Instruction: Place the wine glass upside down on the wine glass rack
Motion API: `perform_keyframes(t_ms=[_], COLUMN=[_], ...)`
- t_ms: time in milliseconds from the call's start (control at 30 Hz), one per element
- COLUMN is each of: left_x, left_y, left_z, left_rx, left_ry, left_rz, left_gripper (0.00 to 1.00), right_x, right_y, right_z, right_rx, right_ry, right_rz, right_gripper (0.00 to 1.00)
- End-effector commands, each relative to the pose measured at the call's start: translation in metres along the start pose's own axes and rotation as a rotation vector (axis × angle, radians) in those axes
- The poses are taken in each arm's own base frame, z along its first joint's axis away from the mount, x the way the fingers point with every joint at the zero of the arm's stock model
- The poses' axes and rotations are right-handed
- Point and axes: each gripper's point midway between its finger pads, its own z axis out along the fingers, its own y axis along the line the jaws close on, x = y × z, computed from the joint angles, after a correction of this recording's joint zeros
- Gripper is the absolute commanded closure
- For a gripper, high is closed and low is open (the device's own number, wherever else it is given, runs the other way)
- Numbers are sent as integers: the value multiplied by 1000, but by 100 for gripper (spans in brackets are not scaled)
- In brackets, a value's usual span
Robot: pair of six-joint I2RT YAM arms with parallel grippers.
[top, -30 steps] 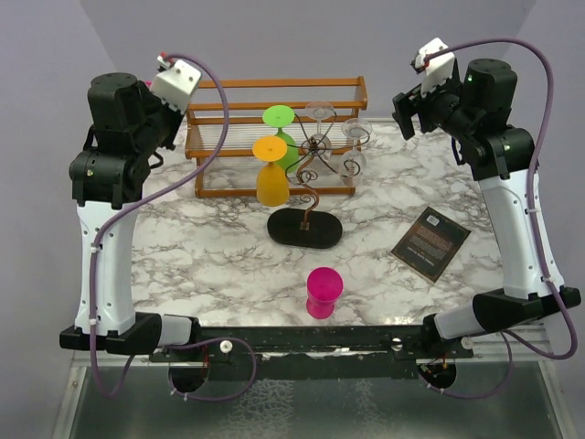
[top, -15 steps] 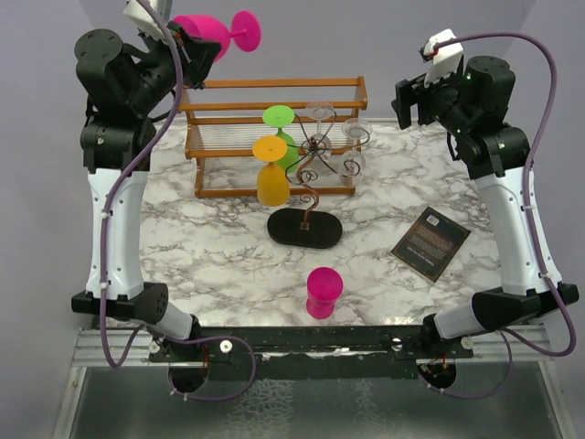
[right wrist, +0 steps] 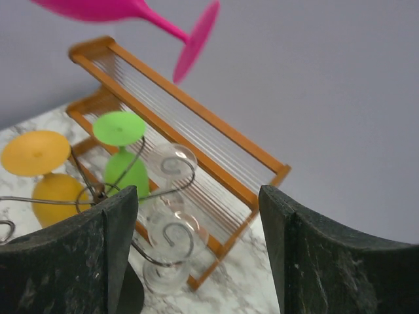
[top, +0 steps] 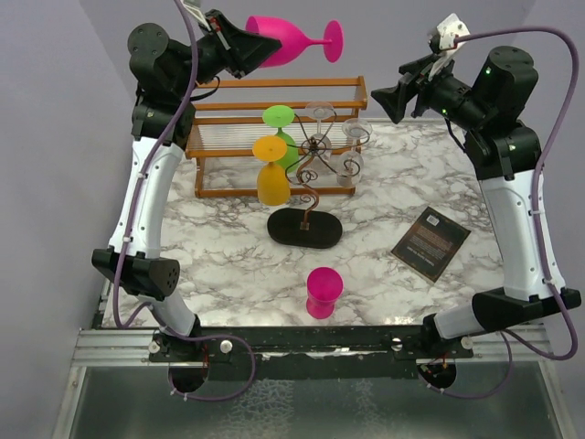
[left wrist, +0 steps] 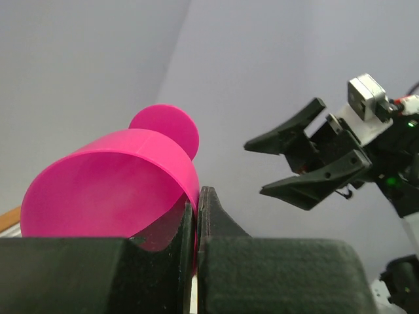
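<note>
Pink plastic is what stands out: the wine glass [top: 279, 44] is held high in the air above the back left of the table [top: 210, 261], lying on its side with its bowl toward the left arm and its round foot pointing to the right. The left gripper [top: 251, 50] grasps it at the rim of the bowl; in the left wrist view the two fingers are pressed almost together with the thin pink wall of the glass [left wrist: 111, 183] pinched between them. The right gripper [top: 395, 87] is also lifted off the table at the back right, turned toward the glass, its fingers spread wide with nothing between them, well apart from the foot of the glass. The rack [top: 302, 229] stands on its dark oval base near the middle of the table, below and to the right of the held glass. On its curled arms hang an orange glass [top: 271, 178] and a green glass [top: 288, 151], both upside down, and two clear glasses [top: 352, 160] on the right side. Just behind the rack stands a wooden shelf [top: 274, 84] with thin slats. A pink cup [top: 324, 291] sits near the front edge of the marble top, and a dark booklet [top: 430, 242] lies flat toward the right.
</note>
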Motion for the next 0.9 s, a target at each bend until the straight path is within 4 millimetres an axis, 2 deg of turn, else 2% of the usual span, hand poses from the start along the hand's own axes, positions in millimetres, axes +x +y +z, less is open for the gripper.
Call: perform_keyframes(t_ms=[0, 133, 300, 367, 633, 867], left_x=[5, 16, 26, 36, 49, 51], left_y=[-46, -58, -65, -56, -56, -61], left_z=[12, 20, 25, 33, 38, 40], left_rx=[154, 184, 199, 193, 197, 206], left_ry=[5, 20, 36, 56, 80, 83], left_rz=[1, 20, 43, 31, 34, 49], left_gripper=[100, 100, 100, 100, 100, 100], right_x=[-31, -36, -31, -29, -26, -15], right_y=[18, 17, 8, 6, 3, -16], right_z=[15, 26, 34, 36, 42, 45], right_rx=[-139, -144, -94, -89, -75, 38], right_ry=[-127, -150, -141, -139, -135, -106], right_rz=[69, 142, 199, 205, 241, 273], right_gripper=[27, 32, 40, 44, 60, 78])
